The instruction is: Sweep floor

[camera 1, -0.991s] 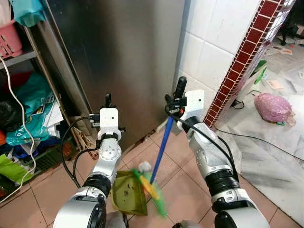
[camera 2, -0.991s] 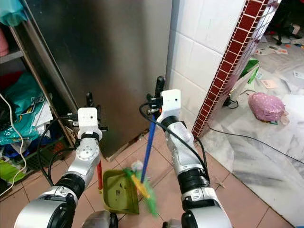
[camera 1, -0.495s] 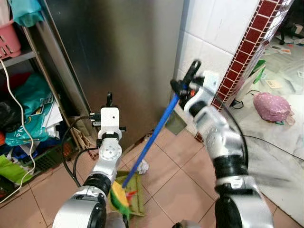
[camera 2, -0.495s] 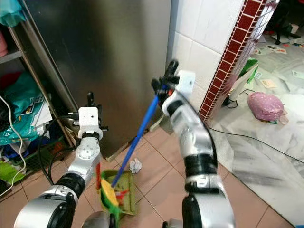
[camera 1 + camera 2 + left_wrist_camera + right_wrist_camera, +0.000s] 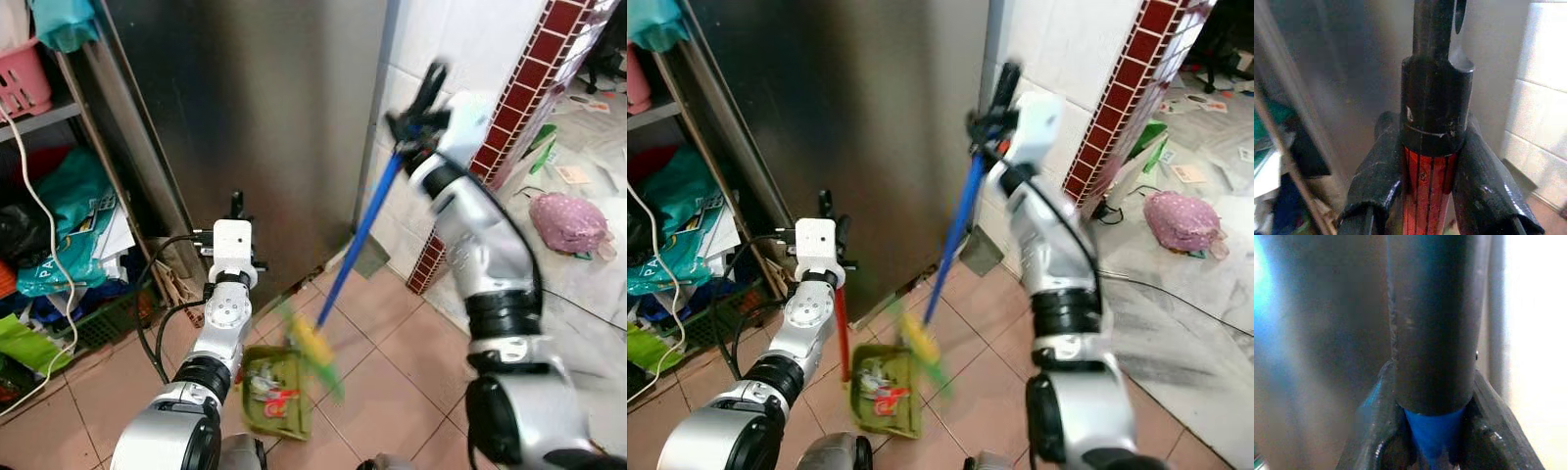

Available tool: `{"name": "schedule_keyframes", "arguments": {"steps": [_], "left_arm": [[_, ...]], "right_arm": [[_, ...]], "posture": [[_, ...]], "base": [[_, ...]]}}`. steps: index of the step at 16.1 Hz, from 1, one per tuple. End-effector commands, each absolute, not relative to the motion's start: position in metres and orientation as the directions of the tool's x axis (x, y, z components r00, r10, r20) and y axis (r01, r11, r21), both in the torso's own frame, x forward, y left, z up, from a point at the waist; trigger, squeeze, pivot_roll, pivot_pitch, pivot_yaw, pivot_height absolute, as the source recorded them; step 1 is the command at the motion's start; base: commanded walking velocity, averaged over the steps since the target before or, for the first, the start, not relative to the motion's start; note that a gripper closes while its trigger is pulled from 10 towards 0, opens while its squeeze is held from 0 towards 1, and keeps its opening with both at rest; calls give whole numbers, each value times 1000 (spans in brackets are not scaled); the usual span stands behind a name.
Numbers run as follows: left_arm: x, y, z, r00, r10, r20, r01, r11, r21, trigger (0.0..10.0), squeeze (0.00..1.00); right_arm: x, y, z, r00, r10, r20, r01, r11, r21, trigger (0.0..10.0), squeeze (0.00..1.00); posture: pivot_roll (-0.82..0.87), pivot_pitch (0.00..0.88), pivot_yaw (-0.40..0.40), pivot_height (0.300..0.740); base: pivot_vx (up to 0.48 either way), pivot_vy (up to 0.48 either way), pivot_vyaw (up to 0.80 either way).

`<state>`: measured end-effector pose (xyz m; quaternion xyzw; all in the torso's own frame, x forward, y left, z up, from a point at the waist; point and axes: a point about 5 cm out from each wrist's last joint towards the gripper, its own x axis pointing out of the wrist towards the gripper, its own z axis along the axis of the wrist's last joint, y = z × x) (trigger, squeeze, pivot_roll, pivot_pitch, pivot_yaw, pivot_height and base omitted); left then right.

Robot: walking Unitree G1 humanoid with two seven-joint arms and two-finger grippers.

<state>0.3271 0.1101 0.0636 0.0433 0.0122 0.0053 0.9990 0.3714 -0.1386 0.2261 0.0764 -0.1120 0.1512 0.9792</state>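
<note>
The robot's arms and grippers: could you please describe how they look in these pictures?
Both arms are silver metal with black ring joints near the elbow. Each wrist carries a white boxy camera module, and loose black cables loop along the forearms. The left gripper and right gripper each have two long black fingers; up close, the fingers look glossy, worn and scuffed.

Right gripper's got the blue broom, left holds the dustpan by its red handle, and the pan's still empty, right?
Not empty. The right eye view shows litter lying in the green dustpan. The rest holds: the right gripper clamps the blue broom, the left gripper the red handle.
</note>
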Motion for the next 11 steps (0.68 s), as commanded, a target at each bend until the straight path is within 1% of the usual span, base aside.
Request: {"name": "schedule_keyframes", "arguments": {"steps": [1,2,4,7,8,9,10,11], "left_arm": [[327,101,65,998,-60,-29,61,997,48,10000,0],[326,101,65,996,-81,-27,82,996,42,10000,0],[326,101,63,996,-83,-45,85,996,26,10000,0],[321,96,66,989,-150,-4,150,988,-22,10000,0],[318,97,67,987,-160,18,161,986,-33,10000,0],[316,99,68,987,-159,32,160,986,-36,10000,0],[313,103,69,987,-155,44,156,987,-29,10000,0],[310,110,71,989,-141,53,139,990,31,10000,0]], "right_arm": [[369,-137,261,887,253,387,-318,941,115,10000,0],[370,-139,268,881,233,412,-300,948,106,10000,0],[370,-141,271,876,217,430,-262,964,47,10000,0],[368,-156,246,921,111,374,-103,994,-42,10000,0],[366,-161,235,935,56,349,-52,998,-23,10000,0],[364,-163,230,941,37,337,-32,999,-21,10000,0],[360,-164,221,946,26,325,-15,999,-38,10000,0],[356,-166,210,955,1,298,19,998,-65,10000,0]], "posture": [[-82,0,2,740],[-81,0,3,740],[-81,0,4,740],[-74,0,0,740],[-75,0,0,740],[-75,0,1,740],[-78,0,3,740],[-78,0,0,740]], "base": [[0,0,0],[0,0,0],[0,0,0],[0,0,0],[0,0,0],[0,0,0],[0,0,0],[0,0,0]]}}
